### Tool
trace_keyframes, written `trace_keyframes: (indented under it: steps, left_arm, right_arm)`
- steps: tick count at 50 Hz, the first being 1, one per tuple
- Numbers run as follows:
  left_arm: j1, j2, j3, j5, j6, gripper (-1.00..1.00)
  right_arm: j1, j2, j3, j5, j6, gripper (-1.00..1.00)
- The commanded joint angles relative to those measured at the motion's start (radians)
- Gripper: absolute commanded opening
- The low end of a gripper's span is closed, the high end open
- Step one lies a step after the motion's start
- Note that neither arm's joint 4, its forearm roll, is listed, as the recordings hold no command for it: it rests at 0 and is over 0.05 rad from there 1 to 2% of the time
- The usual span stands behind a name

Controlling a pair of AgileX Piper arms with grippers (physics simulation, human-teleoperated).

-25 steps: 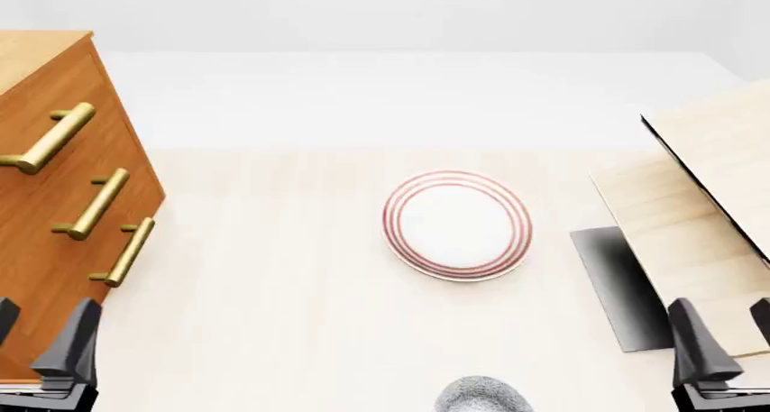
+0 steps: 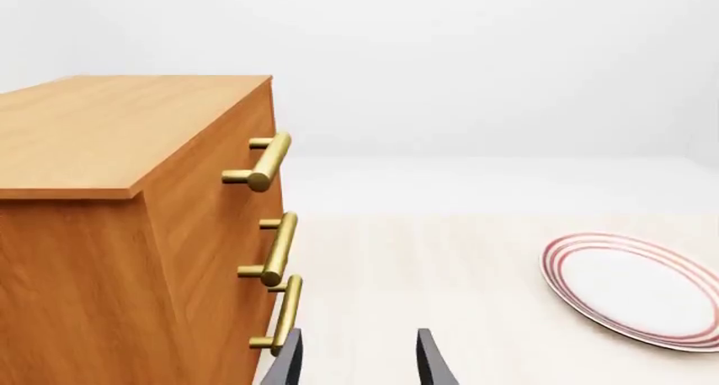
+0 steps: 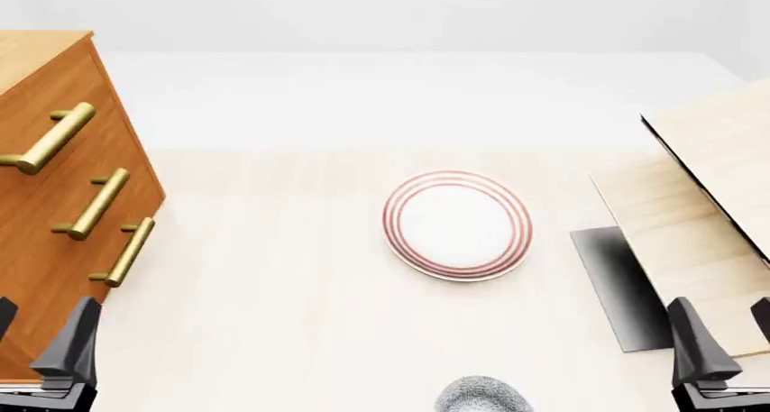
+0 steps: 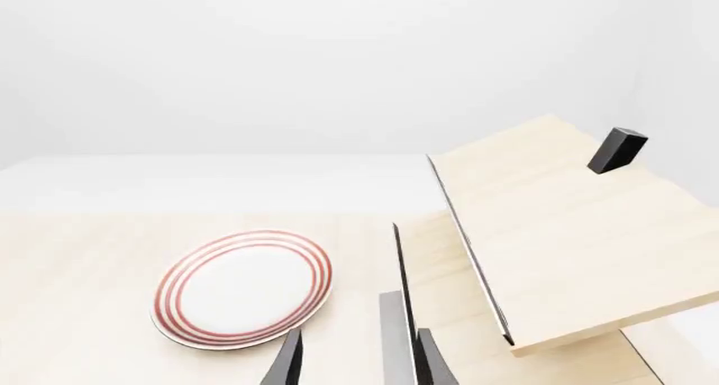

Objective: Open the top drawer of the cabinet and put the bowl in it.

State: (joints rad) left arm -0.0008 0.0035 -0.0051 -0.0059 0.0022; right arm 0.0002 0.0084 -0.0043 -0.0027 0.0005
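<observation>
We are seeing the left gripper (image 2: 357,360), jaws parted and empty, nearest the cabinet (image 3: 54,214), below its top drawer (image 2: 231,141)'s horizontal handle (image 2: 265,161); right gripper (image 4: 357,360) likewise parted.

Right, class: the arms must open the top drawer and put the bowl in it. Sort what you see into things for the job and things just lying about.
For the job:
- cabinet
- top drawer, shut
- bowl, at the near table edge
- left tool and right tool, both open

Just lying about:
- red-ringed plate
- pale slanted wooden structure
</observation>
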Motion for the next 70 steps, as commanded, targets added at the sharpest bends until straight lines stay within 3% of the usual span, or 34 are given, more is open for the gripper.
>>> trace_keyframes:
  steps: [1,18,32,45,54,70]
  left_arm:
    - [-0.005,-0.003,-0.002,-0.01,0.014,1.0]
    - [-0.025,0.001,-0.038,0.039,0.104,1.0]
    - [-0.044,0.085,-0.115,0.07,0.3,1.0]
    - [-0.064,0.198,-0.217,0.079,0.411,1.0]
    - [-0.028,0.187,-0.229,0.083,0.565,1.0]
    - [-0.021,0.229,-0.267,0.02,0.731,1.0]
  right_arm:
    - [0.001,0.0,0.0,0.0,-0.001,1.0]
    - [0.0,0.0,0.0,0.0,0.0,1.0]
    - [0.0,0.0,0.0,0.0,0.0,1.0]
    - [0.0,0.0,0.0,0.0,0.0,1.0]
    - [0.0,0.0,0.0,0.0,0.0,1.0]
    - [0.0,0.0,0.0,0.0,0.0,1.0]
